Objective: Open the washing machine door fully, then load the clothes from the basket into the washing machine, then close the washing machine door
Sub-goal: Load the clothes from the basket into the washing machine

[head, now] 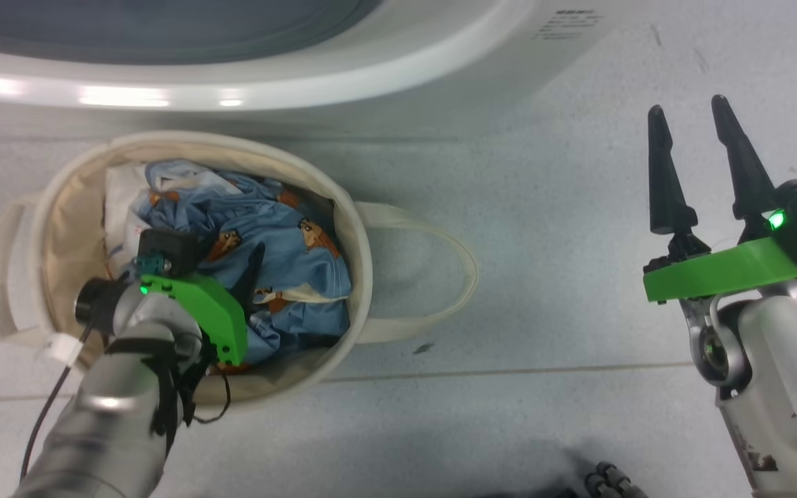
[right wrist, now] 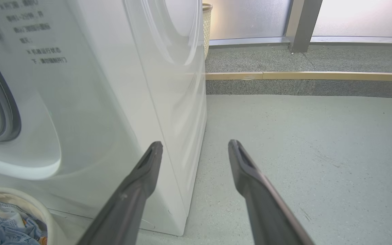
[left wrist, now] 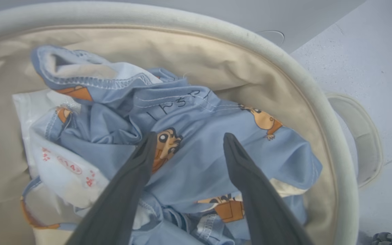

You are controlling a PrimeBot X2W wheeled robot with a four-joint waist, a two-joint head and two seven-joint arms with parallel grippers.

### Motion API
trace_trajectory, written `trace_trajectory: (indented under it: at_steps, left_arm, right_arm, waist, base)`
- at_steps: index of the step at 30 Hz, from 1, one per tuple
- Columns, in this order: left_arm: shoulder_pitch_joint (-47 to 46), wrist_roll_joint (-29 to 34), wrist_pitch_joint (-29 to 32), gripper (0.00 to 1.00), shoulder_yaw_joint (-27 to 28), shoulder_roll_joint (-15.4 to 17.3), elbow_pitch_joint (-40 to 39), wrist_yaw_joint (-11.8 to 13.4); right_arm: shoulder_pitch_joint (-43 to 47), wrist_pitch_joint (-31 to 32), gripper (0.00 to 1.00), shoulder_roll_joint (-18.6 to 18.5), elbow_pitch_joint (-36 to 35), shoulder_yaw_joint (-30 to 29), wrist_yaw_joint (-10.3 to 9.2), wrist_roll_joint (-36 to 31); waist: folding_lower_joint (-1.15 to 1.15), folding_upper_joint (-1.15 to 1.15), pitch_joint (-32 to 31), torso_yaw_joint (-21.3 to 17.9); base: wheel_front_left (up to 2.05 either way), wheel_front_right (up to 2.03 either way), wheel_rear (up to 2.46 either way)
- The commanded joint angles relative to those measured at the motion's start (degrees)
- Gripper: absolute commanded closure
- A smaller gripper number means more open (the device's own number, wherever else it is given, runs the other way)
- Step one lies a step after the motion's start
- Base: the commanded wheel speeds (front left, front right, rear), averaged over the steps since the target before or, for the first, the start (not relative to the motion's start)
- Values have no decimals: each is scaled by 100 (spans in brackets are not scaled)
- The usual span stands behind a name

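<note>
Grab step, we are judging: our left gripper (left wrist: pixel 190 136) is hanging inside the basket (head: pixel 364 256), jaws spread wide and holding nothing, tips right at the clothes (left wrist: pixel 199 163). Those are lying bunched mid-basket, lower left of the head view. For a good grab we are wanting the tips sinking into the thick blue fold between them before closing, and staying off the white padding (left wrist: pixel 46 160) at the left of the wrist view. Basket rim is curving close at upper right; lifting straight up is looking safest. Meanwhile our right gripper (head: pixel 687 105) is idling wide open, empty, over bare floor (head: pixel 564 277) at right. Just past the basket the washing machine (head: pixel 440 62) is sitting along the top edge; carry is looking short.
</note>
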Motion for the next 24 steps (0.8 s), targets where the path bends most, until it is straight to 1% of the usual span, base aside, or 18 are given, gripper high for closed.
trace_trajectory:
  at_steps: [1, 6, 10, 12, 16, 21, 24]
  left_arm:
    - [-106, 65, -66, 0, 50, 196, 10, -32]
    - [-446, 199, -49, 0, -86, 222, 195, 25]
    - [-558, 228, 181, 0, -146, 261, 269, 122]
    - [-566, 197, 330, 0, -140, 263, 287, 166]
    - [-548, 12, 711, 0, 1, 273, 306, 355]
    - [-666, -65, 644, 0, 50, 292, 311, 429]
    - [-679, -64, 763, 0, 10, 280, 312, 436]
  right_arm:
    - [43, -70, 0, -73, -212, 58, 3, -90]
    - [19, -70, 0, -28, -389, -23, 3, -176]
    - [31, -70, 0, 32, -530, -87, 3, -242]
    - [43, -70, 0, 60, -572, -108, 3, -267]
    - [69, -70, 0, 98, -622, -121, 3, -299]
    - [78, -70, 0, 107, -645, -112, 3, -324]
    - [77, -70, 0, 91, -652, -125, 3, -341]
  waist:
    - [-1, 0, 200, -30]
    - [-1, 0, 627, -152]
    - [-1, 0, 847, -235]
    - [-1, 0, 897, -256]
    - [-1, 0, 968, -284]
    - [-1, 0, 1055, -293]
    - [-1, 0, 1084, -282]
  base:
    - [0, 0, 0]
    - [0, 0, 0]
    - [0, 0, 0]
    - [0, 0, 0]
    - [0, 0, 0]
    - [0, 0, 0]
    - [0, 0, 0]
